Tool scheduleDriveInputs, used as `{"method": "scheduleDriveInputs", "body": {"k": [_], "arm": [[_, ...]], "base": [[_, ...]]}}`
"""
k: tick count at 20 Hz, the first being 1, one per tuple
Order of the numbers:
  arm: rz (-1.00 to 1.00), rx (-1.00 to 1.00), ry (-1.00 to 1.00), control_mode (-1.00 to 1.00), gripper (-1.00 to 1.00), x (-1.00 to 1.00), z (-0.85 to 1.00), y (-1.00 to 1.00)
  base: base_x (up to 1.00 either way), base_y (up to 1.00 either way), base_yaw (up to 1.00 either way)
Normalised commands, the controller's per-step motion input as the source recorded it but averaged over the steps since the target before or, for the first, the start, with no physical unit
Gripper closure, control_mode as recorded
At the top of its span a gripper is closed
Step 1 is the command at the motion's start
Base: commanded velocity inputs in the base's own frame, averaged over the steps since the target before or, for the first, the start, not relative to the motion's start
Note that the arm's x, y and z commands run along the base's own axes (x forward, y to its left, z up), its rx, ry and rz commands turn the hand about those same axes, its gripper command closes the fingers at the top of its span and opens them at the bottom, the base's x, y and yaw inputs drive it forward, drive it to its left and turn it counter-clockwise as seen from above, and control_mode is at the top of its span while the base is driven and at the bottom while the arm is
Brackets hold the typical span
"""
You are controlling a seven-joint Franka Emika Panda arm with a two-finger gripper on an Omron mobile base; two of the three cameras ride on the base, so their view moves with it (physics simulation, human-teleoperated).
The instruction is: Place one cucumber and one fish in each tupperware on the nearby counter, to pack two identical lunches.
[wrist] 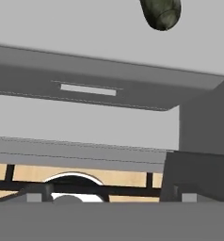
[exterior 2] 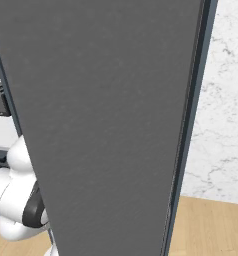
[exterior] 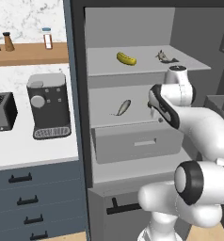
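Observation:
The fridge stands open in the left base view. A yellow banana (exterior: 126, 58) and a silver fish (exterior: 165, 57) lie on its top shelf, and a second fish (exterior: 122, 107) lies on the middle shelf. My arm reaches in over the middle shelf at the right, its wrist covering the hand. The end of a dark green cucumber (wrist: 161, 13) shows at the top edge of the hand view. My gripper (wrist: 109, 194) is open, fingers wide apart with nothing between them. The white counter (exterior: 20, 146) runs to the fridge's left. The tupperware is out of view.
A grey fridge drawer (exterior: 137, 141) sits under the middle shelf. A coffee machine (exterior: 49, 106) and a toaster (exterior: 2, 112) stand on the counter. The open grey fridge door (exterior 2: 106, 125) blocks the right base view, with a marble wall (exterior 2: 223, 100) beyond.

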Motion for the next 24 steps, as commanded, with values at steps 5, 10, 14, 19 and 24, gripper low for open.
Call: {"method": "scheduleDriveInputs", "body": {"k": [5, 10, 14, 19, 24], "arm": [[0.0, -0.07, -0.15, -1.0, -1.0, -0.06, 0.0, 0.0], [0.04, 0.0, -0.02, -1.0, -1.0, 0.26, 0.0, -0.24], [0.11, -0.02, 0.0, -1.0, -1.0, 0.39, 0.0, -0.07], [0.07, -0.06, 0.0, -1.0, -1.0, 0.27, 0.0, -0.03], [0.07, -0.08, 0.01, -1.0, -1.0, 0.25, -0.11, 0.0]], "base": [[0.0, 0.0, 0.0], [0.0, 0.0, 0.0], [0.0, 0.0, 0.0], [0.0, 0.0, 0.0], [0.0, 0.0, 0.0]]}}
